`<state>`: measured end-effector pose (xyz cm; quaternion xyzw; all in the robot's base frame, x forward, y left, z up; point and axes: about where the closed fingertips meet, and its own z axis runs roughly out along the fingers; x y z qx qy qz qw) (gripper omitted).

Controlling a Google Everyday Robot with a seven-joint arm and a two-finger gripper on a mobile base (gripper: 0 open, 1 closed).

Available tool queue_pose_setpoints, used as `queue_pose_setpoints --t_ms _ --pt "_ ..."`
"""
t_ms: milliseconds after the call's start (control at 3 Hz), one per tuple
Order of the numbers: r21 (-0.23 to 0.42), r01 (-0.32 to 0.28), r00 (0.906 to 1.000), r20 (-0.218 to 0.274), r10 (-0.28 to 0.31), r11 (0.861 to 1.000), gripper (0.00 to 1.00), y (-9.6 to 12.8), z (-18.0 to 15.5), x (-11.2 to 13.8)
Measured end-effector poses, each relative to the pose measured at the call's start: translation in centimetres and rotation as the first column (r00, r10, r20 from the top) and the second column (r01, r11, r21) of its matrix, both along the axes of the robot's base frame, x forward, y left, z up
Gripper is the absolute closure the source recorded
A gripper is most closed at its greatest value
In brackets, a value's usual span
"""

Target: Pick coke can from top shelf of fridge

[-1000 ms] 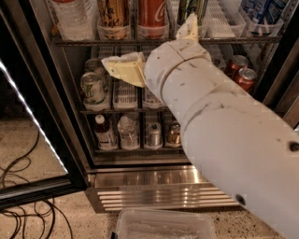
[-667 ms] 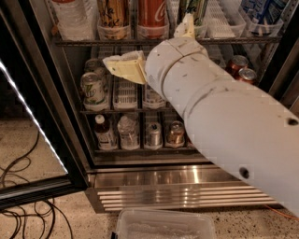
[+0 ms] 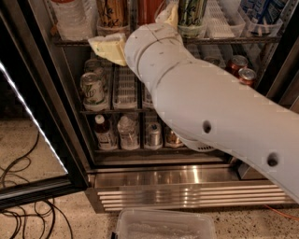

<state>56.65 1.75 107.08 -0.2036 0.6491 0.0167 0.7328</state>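
We judge the task to be at the reach stage, with the pick itself not yet made. The black-framed glass door [image 3: 44, 126] of the large drinks fridge with the ribbed stainless steel base [image 3: 163, 182] stands open. The tall slim red coke can [image 3: 147, 9] stands on the dark wire top shelf [image 3: 224, 40], between a tall gold can [image 3: 112, 11] on its left and a tall green-and-white can [image 3: 191, 11] on its right. Only its upper body shows, since the wrist covers the rest. The two-finger gripper [image 3: 132, 27] is up at the front edge of that shelf, just in front of the red can. Its cream fingers [image 3: 108, 48] are spread well apart, one lying out to the left under the gold can and the other pointing up beside the green-and-white can. As far as we can see it has hold of nothing. What is left, in our view, is to close on the can, lift it free of its lane and draw it out. The thick white arm [image 3: 210, 116] rises from the lower right, crosses the middle racks and bends at the wrist toward the top shelf, hiding much of the lower shelves. A clear plastic bin [image 3: 163, 226] sits on the floor below the fridge.
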Motion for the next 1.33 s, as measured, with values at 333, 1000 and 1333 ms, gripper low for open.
queue_pose_setpoints --t_ms 333,1000,1333 --pt "0.008 0.042 0.9986 0.031 -0.042 0.999 0.0 0.0 1.1 0.2" --pt "0.03 0.081 0.9964 0.021 -0.082 0.996 0.03 -0.5 0.8 0.6" --pt "0.045 0.133 0.9907 0.02 -0.134 0.99 0.2 -1.2 1.0 1.1"
